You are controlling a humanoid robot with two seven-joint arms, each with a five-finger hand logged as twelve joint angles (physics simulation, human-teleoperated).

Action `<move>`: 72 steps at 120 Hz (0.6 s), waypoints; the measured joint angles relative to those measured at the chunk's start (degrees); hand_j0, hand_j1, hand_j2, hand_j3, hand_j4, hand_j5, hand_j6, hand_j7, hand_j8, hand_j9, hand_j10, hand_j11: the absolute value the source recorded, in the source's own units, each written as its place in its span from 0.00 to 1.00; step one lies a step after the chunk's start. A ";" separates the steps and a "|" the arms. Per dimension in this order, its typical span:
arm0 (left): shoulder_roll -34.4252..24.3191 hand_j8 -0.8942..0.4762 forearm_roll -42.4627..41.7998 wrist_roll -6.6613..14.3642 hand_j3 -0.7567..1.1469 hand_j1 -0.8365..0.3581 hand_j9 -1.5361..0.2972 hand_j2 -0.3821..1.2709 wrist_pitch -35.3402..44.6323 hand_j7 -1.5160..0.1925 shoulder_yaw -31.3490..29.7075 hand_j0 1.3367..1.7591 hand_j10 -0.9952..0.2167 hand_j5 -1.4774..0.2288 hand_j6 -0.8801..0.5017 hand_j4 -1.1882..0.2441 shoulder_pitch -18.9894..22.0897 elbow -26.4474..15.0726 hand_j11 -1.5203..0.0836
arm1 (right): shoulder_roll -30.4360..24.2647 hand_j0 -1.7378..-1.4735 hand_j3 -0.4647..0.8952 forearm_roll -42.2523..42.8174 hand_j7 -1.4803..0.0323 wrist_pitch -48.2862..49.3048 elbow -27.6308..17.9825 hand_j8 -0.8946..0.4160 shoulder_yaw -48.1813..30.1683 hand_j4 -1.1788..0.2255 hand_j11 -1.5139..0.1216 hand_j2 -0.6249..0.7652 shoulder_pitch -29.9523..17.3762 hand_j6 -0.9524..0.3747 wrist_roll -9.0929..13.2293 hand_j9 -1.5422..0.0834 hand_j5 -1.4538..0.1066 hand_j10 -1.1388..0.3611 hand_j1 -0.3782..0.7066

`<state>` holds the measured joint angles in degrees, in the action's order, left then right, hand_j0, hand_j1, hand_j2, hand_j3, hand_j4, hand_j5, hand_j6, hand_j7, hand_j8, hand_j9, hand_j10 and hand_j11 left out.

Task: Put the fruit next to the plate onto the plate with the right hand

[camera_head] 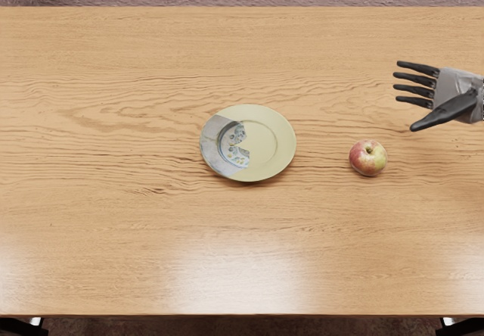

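**Apple sits at my seven-to-eight o'clock, plate beyond it**

The apple [368,157] rests on the desk [113,222], stem dimple up, red with a yellow-green flush. It is round enough that I see no long axis to line up with, so I judge any side approach would serve. It lies at three o'clock from the plate [248,142], near it but not touching, with bare wood between the two.

My right hand [446,94] hangs in from the right edge, with the apple down and to the left of it, between seven and eight o'clock. My fingers [416,69] are spread and straight, pointing toward nine o'clock, the thumb angled below them. They hold nothing.

That offset is what matters. As I read it, I must travel toward seven-thirty and lower to reach the fruit, then carry it on toward nine o'clock to reach the plate. No other arm shows, so this hand is the only one placed for the job.
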<state>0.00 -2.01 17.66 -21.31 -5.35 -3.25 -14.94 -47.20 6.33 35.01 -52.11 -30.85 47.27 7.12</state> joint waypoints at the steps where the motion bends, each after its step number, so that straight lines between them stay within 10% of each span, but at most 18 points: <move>1: 0.00 0.65 0.00 0.00 0.40 0.99 0.84 0.23 0.00 0.89 0.00 0.76 0.82 0.87 0.64 0.83 0.00 0.00 0.95 | 0.05 0.30 0.34 0.01 0.96 0.00 -0.01 0.66 -0.01 0.82 0.91 0.45 0.00 0.70 0.00 0.93 0.91 0.74 0.05; 19: 0.00 0.65 0.00 0.00 0.40 0.99 0.84 0.23 -0.01 0.89 0.00 0.76 0.82 0.87 0.64 0.83 0.00 0.00 0.95 | 0.55 0.30 0.34 0.01 0.95 0.00 -1.69 0.66 0.16 0.82 0.90 0.45 0.15 0.70 1.23 0.93 0.91 0.74 0.06; 42: 0.00 0.65 0.00 0.00 0.40 0.99 0.84 0.23 0.01 0.89 0.00 0.76 0.82 0.87 0.64 0.83 0.00 0.00 0.95 | -17.32 0.30 0.34 0.49 0.95 0.01 -27.61 0.65 -0.10 0.81 0.90 0.45 0.55 0.69 2.35 0.92 0.90 0.74 0.07; 72: 0.00 0.65 0.00 0.00 0.40 0.99 0.84 0.23 -0.01 0.89 0.00 0.76 0.82 0.87 0.64 0.83 0.00 0.00 0.95 | -24.16 0.30 0.34 2.49 0.93 -5.07 -44.38 0.64 0.20 0.80 0.88 0.44 5.92 0.68 14.67 0.91 0.89 0.72 0.08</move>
<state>0.00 -2.01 17.66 -21.32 -5.35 -3.25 -14.94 -71.36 8.82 29.93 -96.49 -30.66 53.19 21.79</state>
